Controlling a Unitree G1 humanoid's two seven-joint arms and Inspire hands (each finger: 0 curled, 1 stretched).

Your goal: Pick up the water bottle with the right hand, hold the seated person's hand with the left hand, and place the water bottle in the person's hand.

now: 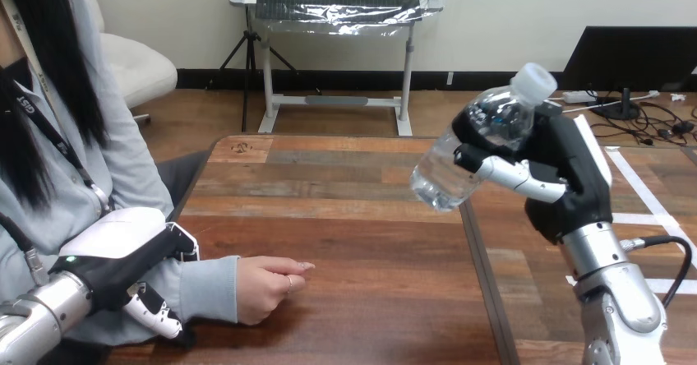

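1. In the head view, your robot's right hand (567,168) had the water bottle (473,139) off the tabletop (345,217). The bottle was up in the air over the table's right part, tilted, with its cap (534,80) highest and pointing up and to the right. The pick-up therefore looked done.

2. The fingers (510,172) of that hand were wrapped round the bottle's upper half, just below the cap. They were clenched on it, and the clear lower half stuck out free to the left.

3. The left hand (123,250) lay across the person's forearm (205,287) at the lower left, on the sleeve just behind the wrist. Its fingers curled down round the far side of the sleeve, so you could read it as gripping the forearm rather than the hand itself. How tight that grip was, I could not tell.

4. The person's hand (267,287) rested on the tabletop just beyond the sleeve. It was loosely closed, not turned up to receive anything, and it held nothing.

5. The bottle was well apart from the person's hand, up and to the right of it. By my judgement, the hold with the left was roughly in place and the handover was not yet done. You had yet to carry the bottle across and down, and the person's hand needed to open under it.
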